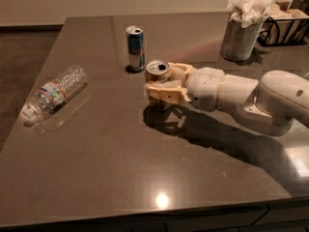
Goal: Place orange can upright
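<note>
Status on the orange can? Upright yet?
Done: orange can is upright, tab end up, near the blue can. In hand: the hand grips it; whether it rests on the table is unclear. Left: set it down if needed, release, withdraw.

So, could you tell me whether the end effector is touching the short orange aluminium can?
Touching. The camera view shows the end effector, over the dark table, clamped around the short orange aluminium can.
</note>
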You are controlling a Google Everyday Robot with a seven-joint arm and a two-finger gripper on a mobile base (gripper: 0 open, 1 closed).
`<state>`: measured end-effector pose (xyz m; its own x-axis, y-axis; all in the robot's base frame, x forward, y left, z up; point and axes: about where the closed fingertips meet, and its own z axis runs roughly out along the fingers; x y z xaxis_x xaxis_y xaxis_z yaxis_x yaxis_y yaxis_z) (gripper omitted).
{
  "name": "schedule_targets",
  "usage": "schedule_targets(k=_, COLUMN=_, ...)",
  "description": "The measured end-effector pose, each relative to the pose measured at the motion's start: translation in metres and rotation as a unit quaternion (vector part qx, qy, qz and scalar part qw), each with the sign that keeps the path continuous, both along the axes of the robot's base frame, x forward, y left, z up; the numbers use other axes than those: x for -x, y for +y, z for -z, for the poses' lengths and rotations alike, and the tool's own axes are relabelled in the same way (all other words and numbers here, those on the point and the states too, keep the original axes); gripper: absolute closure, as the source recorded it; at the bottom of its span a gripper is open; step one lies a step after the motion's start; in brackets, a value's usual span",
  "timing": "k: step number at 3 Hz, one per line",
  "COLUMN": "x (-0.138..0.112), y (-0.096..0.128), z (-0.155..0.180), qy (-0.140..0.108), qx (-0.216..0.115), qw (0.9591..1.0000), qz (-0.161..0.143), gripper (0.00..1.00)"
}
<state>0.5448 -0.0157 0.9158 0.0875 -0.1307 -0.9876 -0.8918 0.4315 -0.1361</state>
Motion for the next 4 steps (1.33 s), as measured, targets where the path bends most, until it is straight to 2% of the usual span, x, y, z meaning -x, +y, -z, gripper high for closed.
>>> schedule_targets(k=3, x=-0.0109, y=-0.0112, z=0.0077, qy=0.007, qx=-0.023, qw=0.9995, qz=0.022, gripper=1.0)
schedule_targets(k=4, x=-0.01, y=-0.0137, z=0.0121, qy=0.009, qx=-0.022, qw=0.9993, qz=0.03, gripper=0.82)
